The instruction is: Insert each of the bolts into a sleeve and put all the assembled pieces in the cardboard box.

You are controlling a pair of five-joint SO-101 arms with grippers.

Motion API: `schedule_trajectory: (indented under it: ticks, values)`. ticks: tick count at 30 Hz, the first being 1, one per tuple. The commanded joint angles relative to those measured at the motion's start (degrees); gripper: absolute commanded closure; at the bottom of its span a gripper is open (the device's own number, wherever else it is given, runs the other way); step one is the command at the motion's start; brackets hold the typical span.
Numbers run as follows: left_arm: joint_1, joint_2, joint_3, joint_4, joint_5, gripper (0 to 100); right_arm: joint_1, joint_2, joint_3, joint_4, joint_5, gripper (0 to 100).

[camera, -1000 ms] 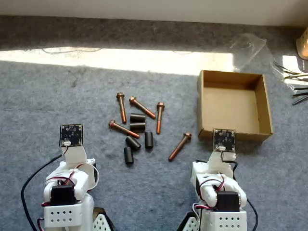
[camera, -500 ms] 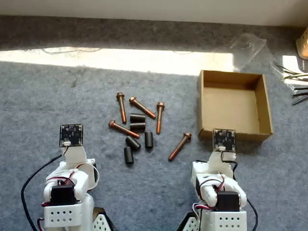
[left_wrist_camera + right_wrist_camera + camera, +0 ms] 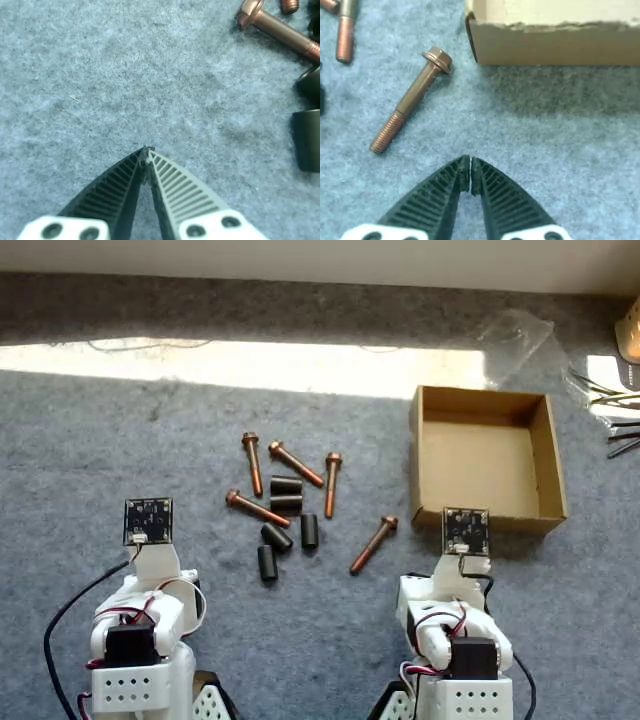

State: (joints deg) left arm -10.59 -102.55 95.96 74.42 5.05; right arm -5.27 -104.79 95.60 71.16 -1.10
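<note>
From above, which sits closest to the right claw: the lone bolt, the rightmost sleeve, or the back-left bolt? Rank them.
1. Lone bolt, just left of the right claw.
2. Rightmost sleeve, further left.
3. Back-left bolt, farthest left and back.

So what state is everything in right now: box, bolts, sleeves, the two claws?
Cardboard box: open, empty.
Bolts: five, loose on the carpet.
Sleeves: five, loose, no bolt inserted.
Left gripper: shut, empty.
Right gripper: shut, empty.

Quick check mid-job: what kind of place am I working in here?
Probably an improvised indoor bench, not a factory line: grey carpet-like covering, a sunlit strip, loose cables at the edge.
</note>
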Motion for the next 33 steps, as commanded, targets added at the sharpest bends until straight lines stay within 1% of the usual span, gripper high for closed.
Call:
schedule_trajectory:
  ticks: [1, 8, 12, 21, 22, 23, 26, 27, 29, 31, 32, 33]
  values:
    - [-0.31, -0.31, 1.19, 0.44, -0.09, 99, 0.75, -0.48, 5.58, 0.31, -0.18, 99.4]
    - [-0.31, -0.40, 1.19, -0.09, -0.09, 99, 0.75, -0.48, 5.49, -2.95, -0.18, 99.4]
    - [-0.31, -0.40, 1.19, -1.93, -0.09, 99, 0.75, -0.48, 5.49, -3.12, -0.09, 99.4]
    - [-0.40, -0.40, 1.19, -1.85, -0.09, 99, 0.75, -0.48, 4.88, -3.21, 0.00, 98.9]
    - [-0.66, -0.40, 1.19, -2.11, -0.09, 99, 0.75, -0.48, 4.88, -3.21, 0.97, 98.9]
    - [-0.75, -0.48, 1.19, -2.11, -0.18, 99, 0.75, -0.48, 4.53, -3.21, 3.52, 98.9]
    - [-0.75, -0.48, 1.01, -2.73, -0.79, 99, 0.75, -0.48, 0.57, -3.30, 15.65, 98.9]
    - [-0.92, -0.48, 0.92, -3.52, -3.25, 99, 0.75, -0.48, -0.40, -3.30, 19.87, 98.9]
    - [-2.42, -0.48, 1.01, -5.10, -12.22, 99, 0.75, -0.48, -1.80, -3.30, 25.93, 98.9]
    - [-4.79, -0.48, 0.75, -5.98, -21.98, 99, 0.84, -0.48, -3.21, -3.30, 29.54, 98.9]
    - [-5.58, -0.48, 0.57, -6.07, -24.97, 99, 0.84, -0.48, -3.82, -3.30, 30.33, 98.9]
    - [-6.11, -0.48, -0.04, -6.15, -25.76, 99, 0.84, -0.48, -5.23, -3.30, 30.68, 98.9]
